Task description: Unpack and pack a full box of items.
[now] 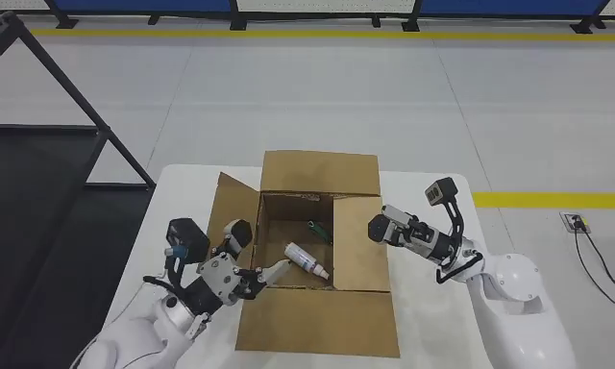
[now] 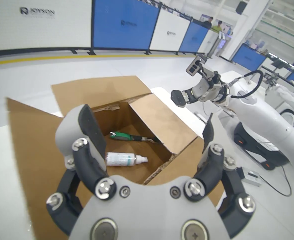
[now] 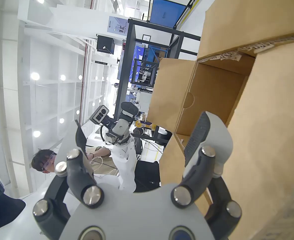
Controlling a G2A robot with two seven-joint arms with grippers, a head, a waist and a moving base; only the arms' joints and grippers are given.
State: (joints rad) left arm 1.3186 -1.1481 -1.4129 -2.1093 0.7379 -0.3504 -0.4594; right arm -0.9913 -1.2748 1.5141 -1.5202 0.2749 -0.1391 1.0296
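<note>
An open cardboard box (image 1: 360,263) stands in the middle of the white table (image 1: 187,191), all flaps but the right one folded out. On its floor lie a white spray bottle (image 1: 306,259) (image 2: 123,159) and a green-handled tool (image 1: 317,230) (image 2: 126,136). My left gripper (image 1: 258,252) (image 2: 149,131) hangs open over the box's left wall, above the bottle, holding nothing. My right gripper (image 1: 377,229) (image 3: 139,136) is open and empty beside the right flap (image 3: 267,131), outside the box. The left wrist view also shows the right gripper (image 2: 180,98) across the box.
A black metal frame (image 1: 58,129) stands off the table's left side. A cable and a floor socket (image 1: 575,222) lie at the right. Bare tabletop shows to the left and right of the box.
</note>
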